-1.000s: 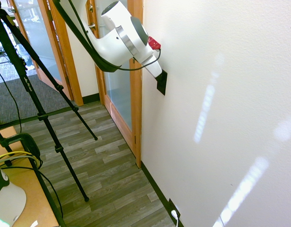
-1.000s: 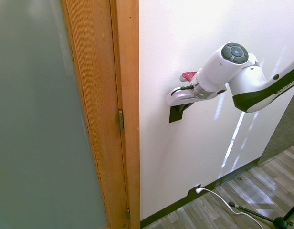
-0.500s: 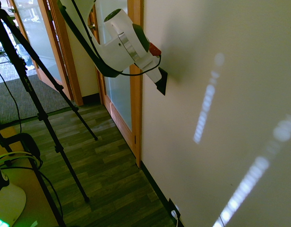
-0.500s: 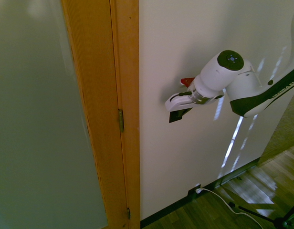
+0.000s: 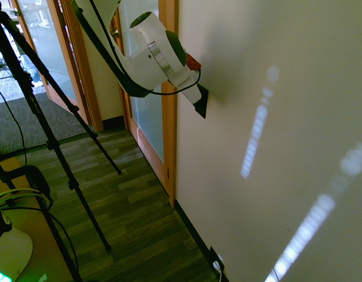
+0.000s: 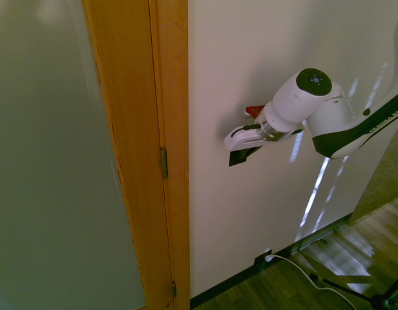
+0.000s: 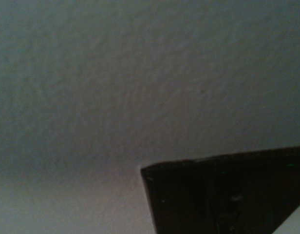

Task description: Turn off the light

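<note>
No lamp is in view. The switch for the light is a small black upright wall plate on the white wall beside the wooden door frame. It also shows as a dark plate in the second exterior view and as a black corner close up in the wrist view. My gripper is pressed against the upper part of the plate and partly covers it, but the plate's far side shows from top to bottom past the gripper. The room looks dim.
The wooden door frame with a frosted glass door stands right beside the switch. A black outlet plate with a white plug sits low on the wall at the baseboard. Wood-look floor lies below.
Since a second ago the room has gone clearly dimmer and the gripper has dropped slightly on the plate. Over the last half second nothing visibly moved.
</note>
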Tool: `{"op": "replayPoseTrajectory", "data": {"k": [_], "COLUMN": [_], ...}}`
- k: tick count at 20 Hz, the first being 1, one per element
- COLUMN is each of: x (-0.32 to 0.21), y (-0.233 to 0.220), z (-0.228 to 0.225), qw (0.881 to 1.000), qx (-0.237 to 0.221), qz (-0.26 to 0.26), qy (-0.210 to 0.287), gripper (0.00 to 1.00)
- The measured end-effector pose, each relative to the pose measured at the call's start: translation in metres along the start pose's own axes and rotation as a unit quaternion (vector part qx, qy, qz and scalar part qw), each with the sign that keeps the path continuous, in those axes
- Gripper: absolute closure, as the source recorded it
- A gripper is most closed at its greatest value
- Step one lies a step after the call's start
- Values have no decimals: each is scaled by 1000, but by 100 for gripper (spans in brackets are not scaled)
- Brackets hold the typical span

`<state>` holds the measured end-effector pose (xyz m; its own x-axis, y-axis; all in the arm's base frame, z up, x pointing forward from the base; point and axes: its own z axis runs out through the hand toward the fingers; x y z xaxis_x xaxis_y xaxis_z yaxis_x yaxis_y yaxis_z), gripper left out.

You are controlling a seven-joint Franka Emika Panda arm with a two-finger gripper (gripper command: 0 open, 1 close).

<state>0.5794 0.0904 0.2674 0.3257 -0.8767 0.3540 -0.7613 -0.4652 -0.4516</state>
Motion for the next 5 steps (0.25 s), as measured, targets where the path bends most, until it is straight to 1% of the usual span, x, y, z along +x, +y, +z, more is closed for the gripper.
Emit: {"op": "replayPoseTrajectory", "data": {"k": [3,5], "x": [-9,-22], "y": [5,18], "z": [-3,-10], "qw": [1000,1000], "qx": [-3,-12], "qz": [-6,-20], "qy": [-6,-18], "gripper": [0,0]}}
